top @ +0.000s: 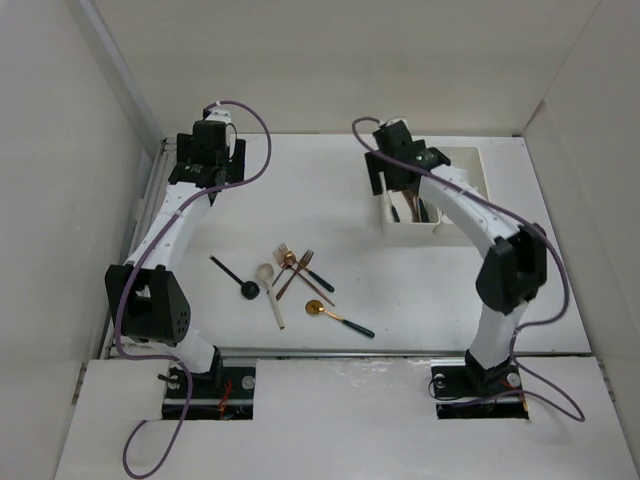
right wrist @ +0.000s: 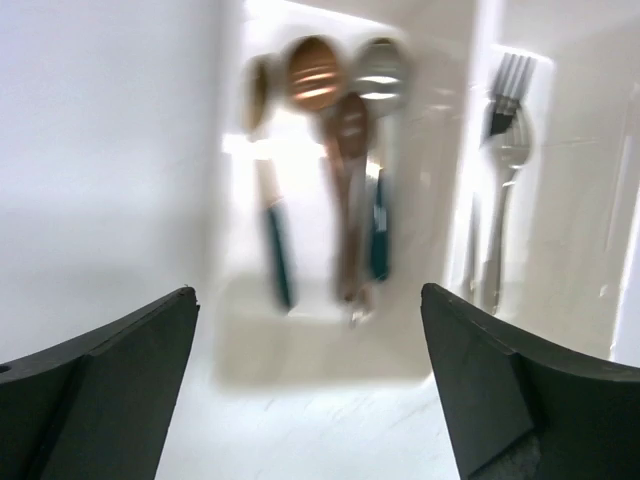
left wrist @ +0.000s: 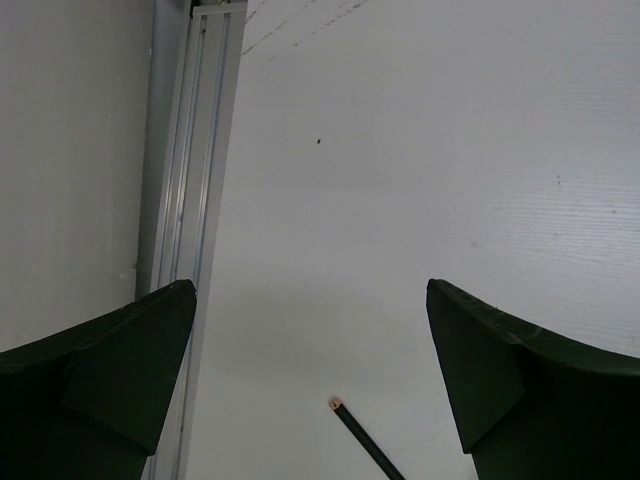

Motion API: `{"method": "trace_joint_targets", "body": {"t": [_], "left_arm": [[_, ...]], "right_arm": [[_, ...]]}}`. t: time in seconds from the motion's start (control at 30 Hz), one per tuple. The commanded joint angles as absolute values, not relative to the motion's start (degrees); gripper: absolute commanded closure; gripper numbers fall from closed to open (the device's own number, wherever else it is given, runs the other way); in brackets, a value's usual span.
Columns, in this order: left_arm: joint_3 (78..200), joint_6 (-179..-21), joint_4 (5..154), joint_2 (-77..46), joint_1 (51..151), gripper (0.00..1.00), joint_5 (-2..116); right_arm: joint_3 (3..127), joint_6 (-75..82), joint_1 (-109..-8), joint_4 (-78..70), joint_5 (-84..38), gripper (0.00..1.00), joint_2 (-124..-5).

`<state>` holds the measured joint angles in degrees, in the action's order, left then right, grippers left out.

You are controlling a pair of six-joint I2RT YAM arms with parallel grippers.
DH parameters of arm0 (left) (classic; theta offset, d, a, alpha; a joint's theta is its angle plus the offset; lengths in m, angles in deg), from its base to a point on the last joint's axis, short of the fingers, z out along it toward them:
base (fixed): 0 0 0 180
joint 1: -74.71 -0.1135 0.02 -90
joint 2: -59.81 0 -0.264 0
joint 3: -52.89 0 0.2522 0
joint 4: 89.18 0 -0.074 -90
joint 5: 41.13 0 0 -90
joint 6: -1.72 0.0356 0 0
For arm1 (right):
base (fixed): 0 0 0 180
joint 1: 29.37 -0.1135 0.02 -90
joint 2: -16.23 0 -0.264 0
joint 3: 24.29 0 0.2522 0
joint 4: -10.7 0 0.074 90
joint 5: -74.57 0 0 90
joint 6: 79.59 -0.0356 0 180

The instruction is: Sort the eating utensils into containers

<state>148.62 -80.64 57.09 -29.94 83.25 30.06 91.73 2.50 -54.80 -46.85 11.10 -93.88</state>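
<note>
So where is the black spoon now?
In the top view the black spoon lies left of centre on the table, just left of the cream spoon.

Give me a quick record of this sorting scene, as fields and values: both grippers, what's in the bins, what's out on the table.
Left gripper: open, empty, over bare table
Right gripper: open, empty, above the containers
One compartment: spoons, blurred
Other compartment: forks
Loose on table: about six utensils, among them black spoon, cream spoon, copper forks
</note>
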Motion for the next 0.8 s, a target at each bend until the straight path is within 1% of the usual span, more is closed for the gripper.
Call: {"method": "trace_joint_targets", "body": {"t": [0.0, 0.03, 0.07, 0.2, 0.27, 0.3, 0.4, 0.5, 0.63, 0.67, 0.77], "left_arm": [[149.27, -80.81, 57.72, -28.34, 83.15, 0.0, 29.54], [149.27, -80.81, 57.72, -28.34, 83.15, 0.0, 29.54], [149.27, -80.81, 57.72, -28.34, 83.15, 0.0, 29.54], [149.27, -80.81, 57.72, -27.82, 83.15, 0.0, 29.54], [148.74, -80.81, 58.24, -27.21, 83.15, 0.0, 30.06], [148.74, -80.81, 58.25, -27.2, 83.15, 0.0, 30.06], [148.21, -81.33, 58.25, -26.58, 83.15, 0.0, 30.68], [147.68, -81.34, 58.77, -26.06, 83.15, 0.0, 31.82], [147.07, -81.34, 58.77, -25.53, 83.15, 0.0, 31.82], [147.07, -81.34, 58.77, -25.01, 83.15, 0.0, 31.82], [147.07, -81.34, 59.3, -25.0, 83.15, 0.0, 31.82]], "right_arm": [[82.58, 6.53, -65.12, -46.65, 7.79, 0.0, -83.82], [79.41, 6.54, -67.76, -46.65, 5.77, 0.0, -82.58], [73.29, 6.54, -72.83, -46.65, 4.62, 0.0, -81.61], [61.03, 3.12, -82.62, -45.96, -4.07, 0.0, -78.88], [58.39, 0.75, -85.87, -45.42, -5.67, 0.0, -78.87], [56.9, -0.22, -89.02, -45.42, -5.67, 0.0, -78.87], [56.35, -2.95, -93.95, -46.04, -5.15, 0.03, -80.98], [55.04, -5.32, -96.17, -45.25, -5.14, 0.05, -82.21], [54.51, -6.38, -96.7, -42.62, -6.63, 0.17, -84.23], [53.99, -6.38, -96.7, -41.48, -7.42, 0.23, -84.23], [53.98, -6.91, -96.7, -40.95, -7.43, 0.3, -86.34]]}}
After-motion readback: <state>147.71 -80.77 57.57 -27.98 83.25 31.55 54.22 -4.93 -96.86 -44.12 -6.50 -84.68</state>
